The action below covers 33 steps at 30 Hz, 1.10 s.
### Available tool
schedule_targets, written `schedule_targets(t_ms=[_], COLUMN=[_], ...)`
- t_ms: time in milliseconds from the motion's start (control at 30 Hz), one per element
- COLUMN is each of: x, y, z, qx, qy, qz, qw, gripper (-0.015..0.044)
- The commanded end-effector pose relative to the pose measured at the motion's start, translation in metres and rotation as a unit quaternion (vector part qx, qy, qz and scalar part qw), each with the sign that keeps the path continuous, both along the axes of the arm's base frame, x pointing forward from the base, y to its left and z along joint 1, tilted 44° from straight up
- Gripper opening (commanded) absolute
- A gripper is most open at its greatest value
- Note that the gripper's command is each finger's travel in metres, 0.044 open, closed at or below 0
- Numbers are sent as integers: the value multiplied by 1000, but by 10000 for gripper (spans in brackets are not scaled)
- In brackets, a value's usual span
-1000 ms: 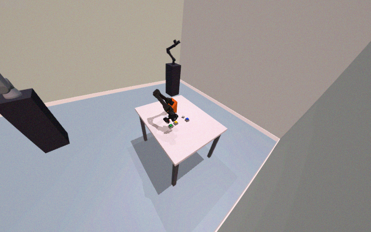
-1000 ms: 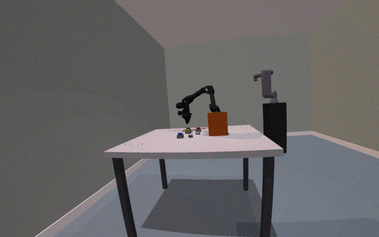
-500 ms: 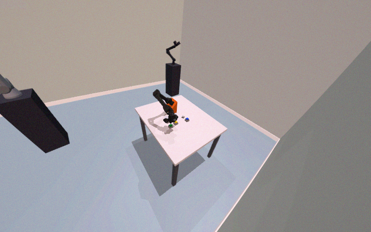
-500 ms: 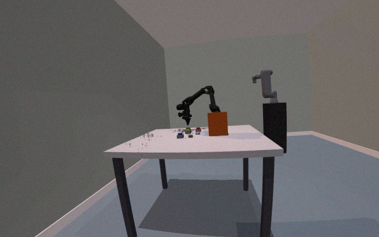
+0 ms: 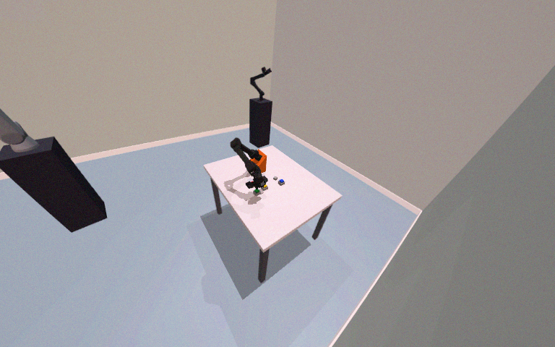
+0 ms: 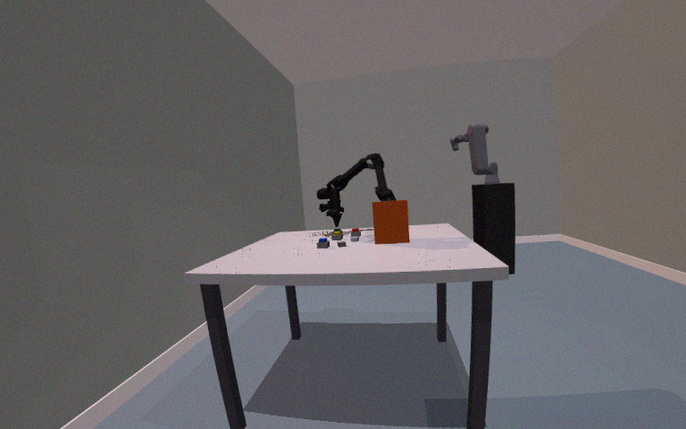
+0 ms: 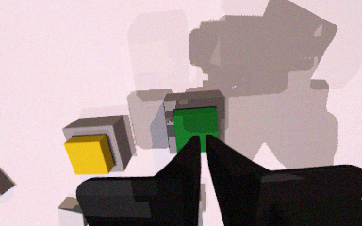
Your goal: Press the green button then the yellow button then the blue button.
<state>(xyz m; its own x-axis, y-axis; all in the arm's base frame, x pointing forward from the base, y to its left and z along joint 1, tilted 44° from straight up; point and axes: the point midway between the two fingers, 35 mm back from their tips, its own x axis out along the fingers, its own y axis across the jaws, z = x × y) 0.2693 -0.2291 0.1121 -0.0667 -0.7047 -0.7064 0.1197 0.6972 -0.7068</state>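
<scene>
An orange box (image 6: 390, 221) stands on the white table (image 6: 384, 263), near a red button (image 6: 355, 231).

On the bench (image 6: 405, 263), the arm (image 6: 354, 174) is reaching out from behind a tall box (image 6: 390, 221) standing toward the rear. Its end effector (image 7: 202, 138), fingers pressed together with nothing between them, is hanging directly over one button (image 7: 195, 123). A second button (image 7: 90, 153) is sitting just left of it in the wrist view. In the exterior view, a third button (image 6: 322, 242) is lying nearer the front edge, and a fourth (image 6: 355, 232) is sitting between the first and the box.
</scene>
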Motion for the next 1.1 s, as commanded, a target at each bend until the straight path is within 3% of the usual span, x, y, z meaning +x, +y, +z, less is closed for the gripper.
schedule_targets(t_ms=[0,1067], x=[-1,-2], y=[-4,-10], z=[-9,-12], qx=[4,0], qy=[5,3], qz=[1,-1], qw=[1000,1000], gripper=[20,20])
